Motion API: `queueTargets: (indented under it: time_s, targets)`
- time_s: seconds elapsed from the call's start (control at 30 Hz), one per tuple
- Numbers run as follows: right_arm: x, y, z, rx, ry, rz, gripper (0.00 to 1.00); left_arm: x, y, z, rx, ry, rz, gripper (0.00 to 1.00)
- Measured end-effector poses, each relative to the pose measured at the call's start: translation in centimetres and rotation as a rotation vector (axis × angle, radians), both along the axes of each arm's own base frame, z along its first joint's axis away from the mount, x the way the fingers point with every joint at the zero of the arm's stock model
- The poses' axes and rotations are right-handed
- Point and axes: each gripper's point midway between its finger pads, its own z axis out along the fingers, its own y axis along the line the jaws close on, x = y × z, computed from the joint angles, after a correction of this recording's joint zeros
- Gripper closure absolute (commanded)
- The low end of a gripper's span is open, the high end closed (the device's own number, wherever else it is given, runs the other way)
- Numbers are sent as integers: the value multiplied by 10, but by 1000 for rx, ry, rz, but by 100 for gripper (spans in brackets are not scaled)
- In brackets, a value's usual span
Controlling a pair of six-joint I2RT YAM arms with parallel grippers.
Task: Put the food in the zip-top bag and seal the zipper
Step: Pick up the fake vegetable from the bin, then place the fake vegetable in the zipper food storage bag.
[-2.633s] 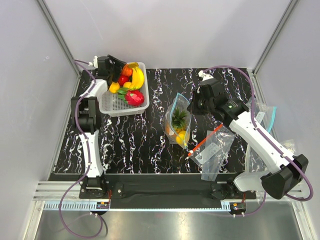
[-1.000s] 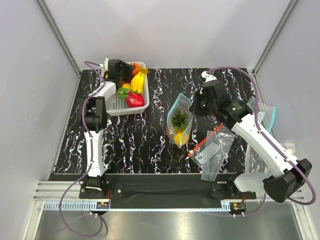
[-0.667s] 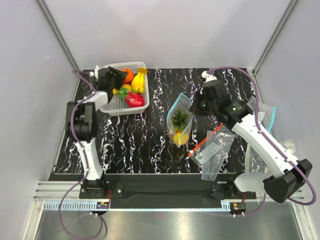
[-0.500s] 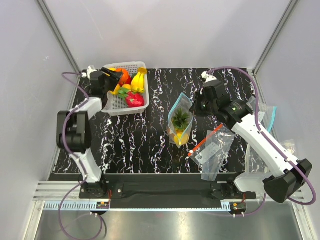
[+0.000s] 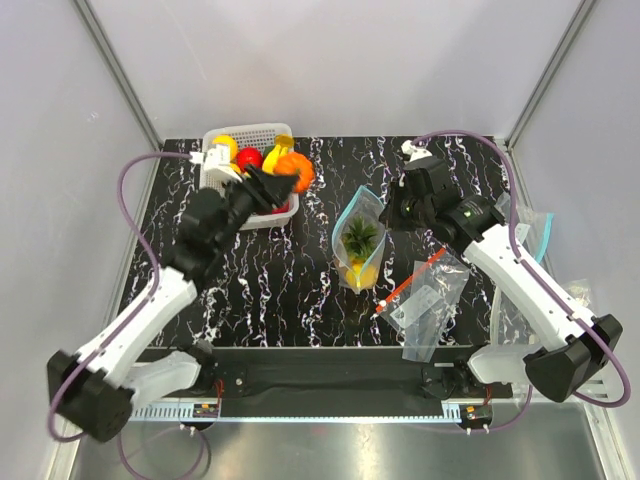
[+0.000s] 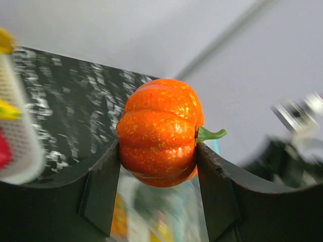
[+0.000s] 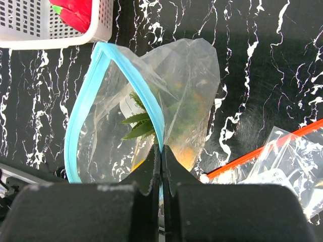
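My left gripper is shut on a round orange ribbed fruit with a green stem, held in the air just right of the basket. In the left wrist view the fruit fills the gap between the two fingers. The zip-top bag stands open mid-table, and the pineapple crown and a yellow-orange fruit show through it. My right gripper is shut on the teal-blue zipper at the bag's rim and holds the mouth up. The pineapple leaves show inside.
A white basket with yellow and red fruits sits at the back left, and its corner shows in the right wrist view. A clear bag with a red-orange strip lies right of the zip-top bag. More clear bags lie at the right edge.
My left arm has lifted the orange fruit out of the basket and swung it right, toward the bag. The right gripper has kept its hold on the bag's rim.
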Motion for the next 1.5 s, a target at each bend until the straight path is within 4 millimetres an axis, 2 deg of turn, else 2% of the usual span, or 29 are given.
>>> queueTargets:
  time_s: [0.1, 0.17, 0.23, 0.47, 0.6, 0.7, 0.73, 0.77, 0.8, 0.83, 0.87, 1.03, 1.23, 1.3, 1.37, 1.4, 1.43, 1.5]
  targets:
    - [0, 0, 3, -1, 3, 0, 100, -54, -36, 21, 42, -75, -121, 67]
    - [0, 0, 6, 0, 2, -1, 100, -76, -49, 25, 72, -97, -161, 67]
    - [0, 0, 9, 2, 1, -1, 100, -89, -60, 20, 111, -95, -187, 67]
    - [0, 0, 11, 1, 5, -4, 100, -115, -107, -32, 325, -16, -266, 71]
    - [2, -1, 11, -5, 4, -11, 100, -114, -133, -53, 428, 15, -295, 71]
    - [4, -2, 9, -13, 5, -19, 100, -116, -145, -68, 490, 32, -313, 69]
    - [4, -2, 9, -13, 6, -19, 100, -116, -147, -72, 506, 36, -317, 66]
    - [4, -2, 8, -14, 6, -20, 100, -115, -149, -76, 527, 44, -317, 46]
    - [4, -2, 8, -14, 7, -20, 100, -114, -151, -79, 544, 50, -314, 30]
    - [4, -2, 8, -14, 7, -20, 100, -111, -153, -82, 569, 58, -311, 22]
    - [4, -2, 8, -14, 7, -20, 100, -109, -155, -85, 591, 69, -311, 1]
    - [4, -2, 9, -14, 5, -21, 100, -108, -153, -86, 627, 71, -312, 1]
    - [5, -3, 9, -17, 3, -26, 100, -116, -130, -58, 614, 43, -287, 3]
    - [5, -3, 9, -17, 3, -26, 100, -118, -123, -49, 609, 39, -277, 7]
    - [5, -3, 9, -17, 3, -26, 100, -119, -115, -43, 613, 45, -257, 16]
    - [5, -3, 9, -17, 3, -27, 100, -118, -111, -43, 621, 54, -244, 20]
    - [5, -3, 9, -14, 4, -29, 100, -117, -107, -43, 630, 65, -234, 29]
    - [5, -3, 9, -12, 6, -31, 100, -113, -102, -49, 642, 91, -223, 34]
